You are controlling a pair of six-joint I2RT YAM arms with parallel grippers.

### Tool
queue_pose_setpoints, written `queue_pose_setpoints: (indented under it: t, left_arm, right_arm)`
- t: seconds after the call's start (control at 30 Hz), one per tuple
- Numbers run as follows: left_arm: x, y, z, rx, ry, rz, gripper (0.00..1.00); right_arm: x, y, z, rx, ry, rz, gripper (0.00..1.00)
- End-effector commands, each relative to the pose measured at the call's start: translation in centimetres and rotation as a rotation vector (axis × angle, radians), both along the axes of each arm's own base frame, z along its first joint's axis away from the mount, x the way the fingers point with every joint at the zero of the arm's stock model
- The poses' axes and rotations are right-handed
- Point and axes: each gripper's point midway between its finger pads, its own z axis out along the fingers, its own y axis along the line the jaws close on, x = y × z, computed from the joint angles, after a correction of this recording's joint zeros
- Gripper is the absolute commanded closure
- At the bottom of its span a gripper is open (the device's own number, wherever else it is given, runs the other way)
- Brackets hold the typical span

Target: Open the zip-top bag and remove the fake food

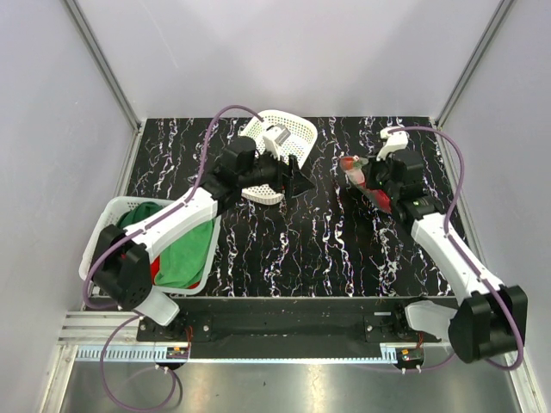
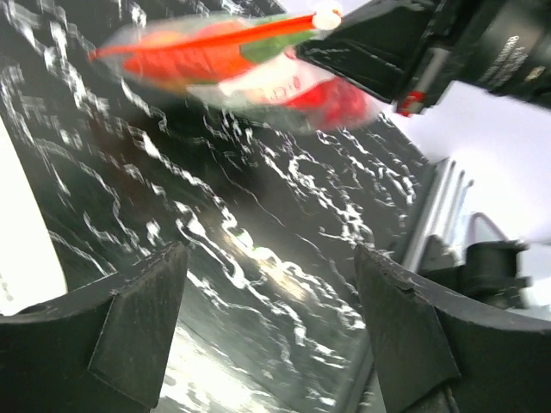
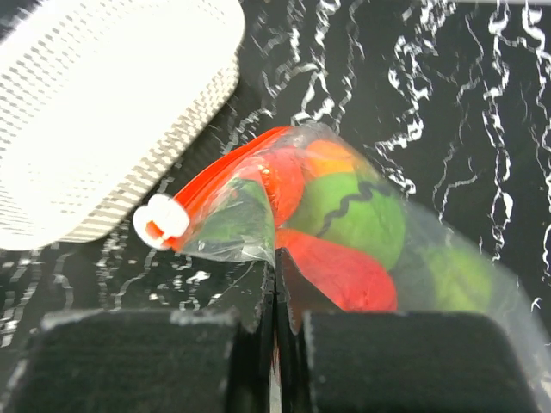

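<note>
right gripper (image 3: 275, 288): fingers pressed together, pinching the clear film of the zip-top bag (image 3: 250, 237) just below its red zip strip (image 3: 224, 172).
bag: held up off the table (image 3: 482, 103), white slider (image 3: 161, 219) left of those fingertips.
fake food (image 3: 349, 215): red, green and orange pieces inside, just past the fingertips.
left gripper (image 2: 271, 297): fingers spread wide, nothing between; the bag's well ahead (blurred there).
white mesh basket (image 3: 95, 112): beyond the right fingers, leftward.
</note>
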Motion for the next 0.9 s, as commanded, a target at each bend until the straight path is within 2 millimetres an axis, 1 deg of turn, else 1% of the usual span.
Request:
queue_pose_setpoints:
  t: [0.0, 0.03, 0.07, 0.1, 0.13, 0.17, 0.2, 0.23, 0.27, 0.3, 0.33, 0.37, 0.43, 0.47, 0.5, 0.57, 0.6, 0.67, 0.7, 0.73, 0.8, 0.83, 0.87]
  left_arm:
    - [0.5, -1.7, 5.8, -0.055, -0.345, -0.170, 0.20]
    - [0.0, -2.2, 5.8, -0.054, -0.387, -0.240, 0.20]
    - [0.1, -2.5, 6.9, -0.066, -0.422, -0.259, 0.20]
    - [0.3, -2.7, 7.1, -0.063, -0.449, -0.274, 0.19]
    - [0.4, -3.1, 6.5, -0.053, -0.433, -0.301, 0.19]
    - [0.5, -3.5, 8.0, -0.065, -0.463, -0.320, 0.18]
    - [0.6, -3.7, 8.2, -0.061, -0.481, -0.342, 0.18]
    - [0.3, -4.0, 8.0, -0.063, -0.469, -0.381, 0.18]
    - [0.5, -4.5, 7.3, -0.058, -0.473, -0.410, 0.18]
    - [0.8, -4.9, 8.1, -0.064, -0.516, -0.433, 0.17]
    - [0.3, -5.1, 7.8, -0.068, -0.510, -0.483, 0.17]
    - [0.7, -5.6, 7.0, -0.067, -0.512, -0.510, 0.17]
    - [0.5, -6.0, 7.0, -0.075, -0.536, -0.564, 0.18]
    - [0.5, -6.3, 6.6, -0.078, -0.539, -0.584, 0.18]
    - [0.8, -6.5, 5.7, -0.073, -0.539, -0.596, 0.19]
    - [1.3, -6.9, 5.2, -0.075, -0.548, -0.605, 0.20]
    - [1.8, -7.2, 4.3, -0.067, -0.536, -0.606, 0.20]
    - [2.4, -7.6, 4.1, -0.068, -0.542, -0.603, 0.20]
    - [2.6, -7.8, 3.7, -0.070, -0.529, -0.608, 0.21]
    - [2.5, -8.2, 3.0, -0.078, -0.508, -0.627, 0.24]
    - [2.5, -8.7, 3.2, -0.109, -0.505, -0.636, 0.27]
    - [2.5, -8.9, 2.7, -0.119, -0.496, -0.641, 0.28]
    - [2.6, -9.1, 2.3, -0.129, -0.488, -0.640, 0.32]
  right_arm:
    - [-1.1, 1.3, 2.9, 0.064, -0.041, 0.064, 1.00]
    - [-1.3, 1.5, 2.8, 0.072, -0.026, 0.073, 1.00]
    - [-1.6, 2.0, 2.9, 0.083, -0.016, 0.102, 1.00]
    - [-1.9, 2.3, 3.1, 0.093, -0.016, 0.116, 1.00]
    - [-2.2, 2.5, 3.0, 0.107, -0.004, 0.125, 1.00]
    - [-2.6, 2.9, 3.1, 0.121, 0.001, 0.144, 1.00]
    - [-2.9, 2.9, 3.3, 0.131, 0.000, 0.148, 1.00]
    - [-3.4, 3.3, 3.3, 0.143, 0.005, 0.171, 1.00]
    - [-3.7, 3.4, 3.3, 0.150, 0.010, 0.179, 1.00]
    - [-4.1, 3.5, 3.4, 0.155, 0.002, 0.188, 1.00]
    - [-4.4, 3.5, 3.5, 0.161, 0.003, 0.195, 1.00]
    - [-4.6, 3.6, 3.7, 0.166, -0.003, 0.202, 1.00]
    - [-5.0, 3.8, 3.8, 0.173, -0.002, 0.219, 1.00]
    - [-5.1, 3.8, 3.9, 0.173, -0.002, 0.221, 1.00]
    - [-5.3, 3.8, 4.0, 0.172, -0.002, 0.223, 1.00]
    - [-5.4, 3.8, 4.1, 0.173, -0.004, 0.224, 1.00]
    - [-5.5, 3.8, 4.3, 0.174, -0.005, 0.226, 1.00]
    - [-5.7, 4.0, 4.3, 0.177, -0.004, 0.241, 1.00]
    - [-5.8, 4.1, 4.3, 0.180, -0.001, 0.244, 1.00]
    - [-5.9, 4.2, 4.4, 0.187, 0.000, 0.250, 1.00]
    - [-6.2, 4.3, 4.2, 0.192, 0.006, 0.258, 1.00]
    - [-6.3, 4.5, 4.1, 0.202, 0.013, 0.263, 1.00]
    - [-6.4, 4.5, 4.0, 0.209, 0.019, 0.265, 1.00]
